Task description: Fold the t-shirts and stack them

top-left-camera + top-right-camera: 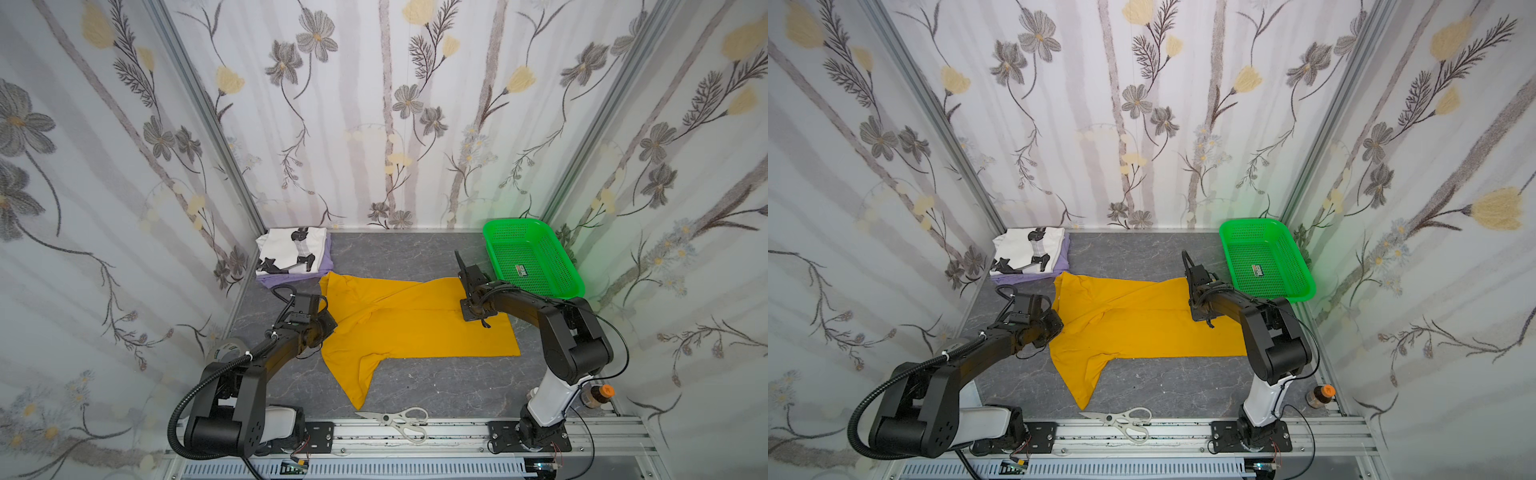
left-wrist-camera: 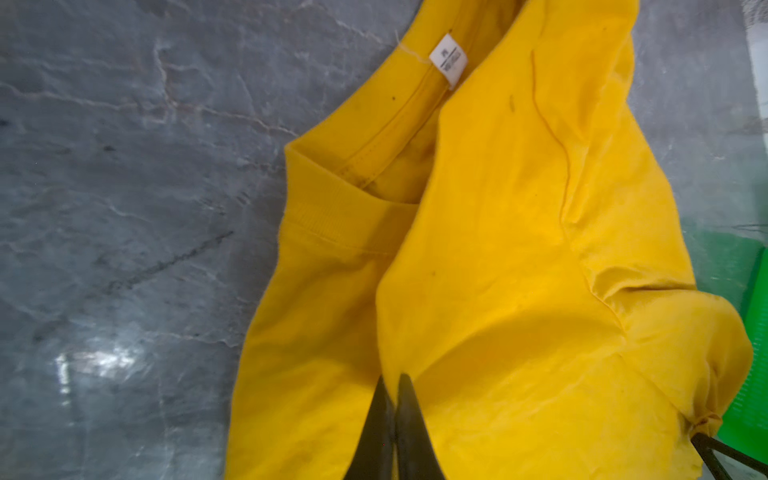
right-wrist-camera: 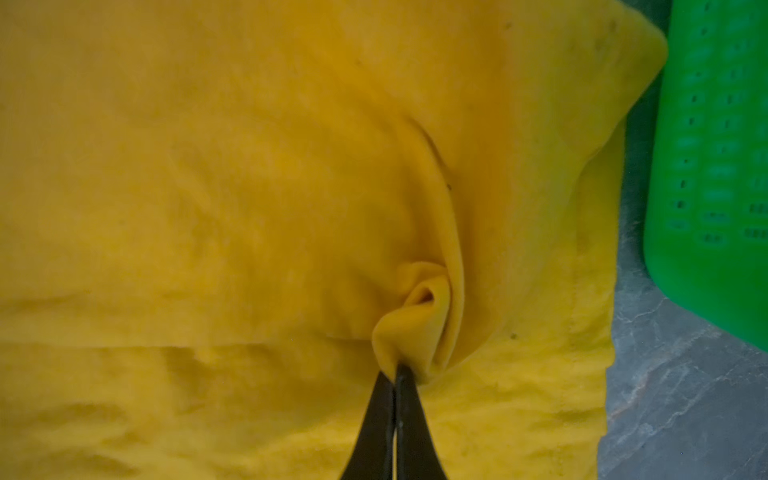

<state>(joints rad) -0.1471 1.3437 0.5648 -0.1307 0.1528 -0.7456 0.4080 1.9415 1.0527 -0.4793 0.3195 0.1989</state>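
The plain mustard-yellow cloth t-shirt [image 1: 415, 328] lies spread across the middle of the grey marbled tabletop [image 1: 390, 253]; the left gripper [image 2: 392, 379], fingers pressed together, pinches its fabric near the collar at the left; the right gripper [image 3: 395, 371] pinches a bunched fold at its far right; the white printed folded t-shirt [image 1: 291, 249] sits atop the pale lavender t-shirt [image 1: 282, 279] in the far left corner.
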